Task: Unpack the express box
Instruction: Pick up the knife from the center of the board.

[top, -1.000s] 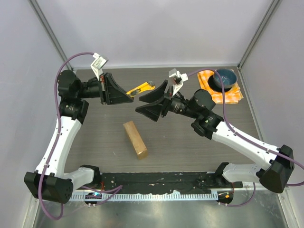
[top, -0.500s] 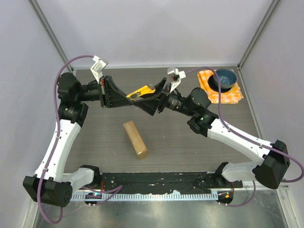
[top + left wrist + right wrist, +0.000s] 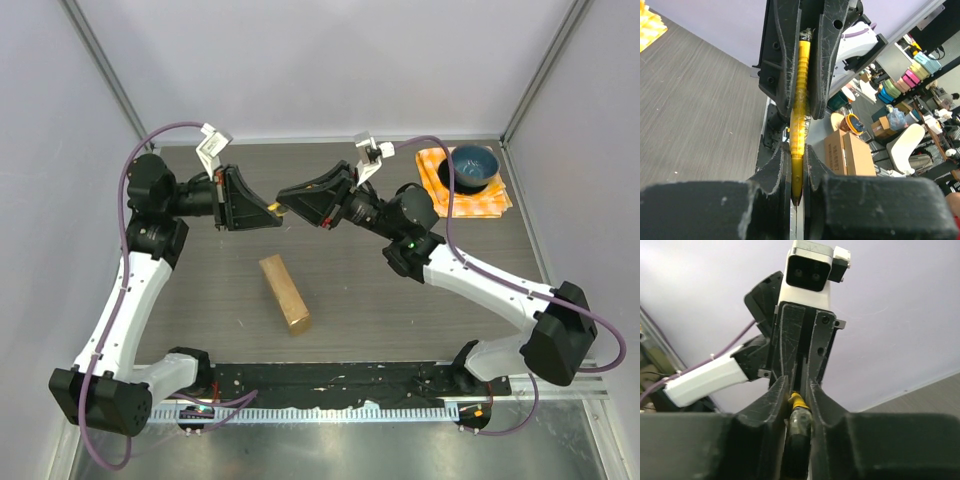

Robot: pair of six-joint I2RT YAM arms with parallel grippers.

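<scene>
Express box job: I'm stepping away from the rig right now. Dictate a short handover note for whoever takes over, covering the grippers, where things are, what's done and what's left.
Left gripper: shut on the yellow utility knife, held in the air over the far half of the table.
Right gripper: shut on the other end of the same knife. This looks like a handover midway, and neither has let go.
Express box: lies flat on the table nearer the arm bases, closed as far as I can tell, with no gripper touching it.
Done: knife lifted off the table.
Left: one arm releases the knife, the box gets cut open, and the contents come out.
</scene>
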